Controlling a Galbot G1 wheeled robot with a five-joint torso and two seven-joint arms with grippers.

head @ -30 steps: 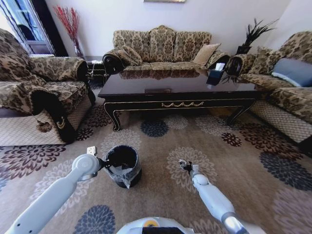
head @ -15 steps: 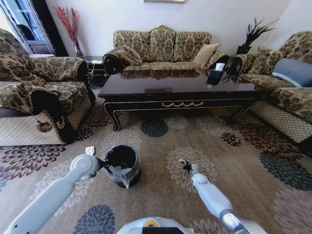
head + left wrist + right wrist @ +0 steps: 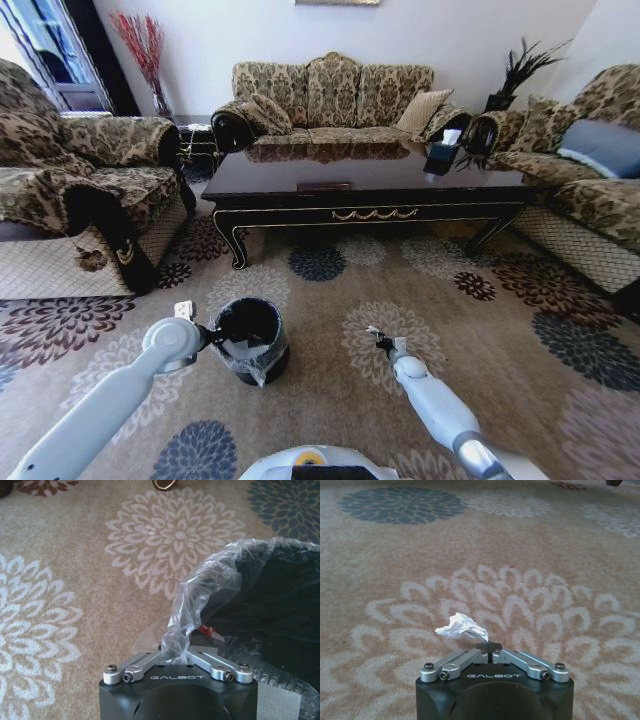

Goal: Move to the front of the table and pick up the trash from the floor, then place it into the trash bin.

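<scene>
**Spotter:** Your right tool [image 3: 489, 645] sits low and centre in the head view. Its fingers are together, nipping the edge of the crumpled white paper scrap [image 3: 462, 627] above the flowered beige carpet [image 3: 500, 330].

**Lead:** That grip looks thin to me. Carry it slowly and level toward the lower left of the frame. Don't part the fingers until the scrap hangs over the mouth of the small round black trash bin [image 3: 268, 366].

**Spotter:** And the left tool [image 3: 175, 654]?

**Lead:** It's clamped on the clear plastic liner [image 3: 200, 600] at the bin's rim. Hold it steady so the mouth stays wide, and don't tug, because the bin may tip.

**Spotter:** Anything different from a second ago?

**Lead:** Little. The right tool has just closed on the scrap, and the bin and left arm have barely moved. The long glossy black worktop [image 3: 370, 185] across the middle of the frame hasn't shifted.
</scene>
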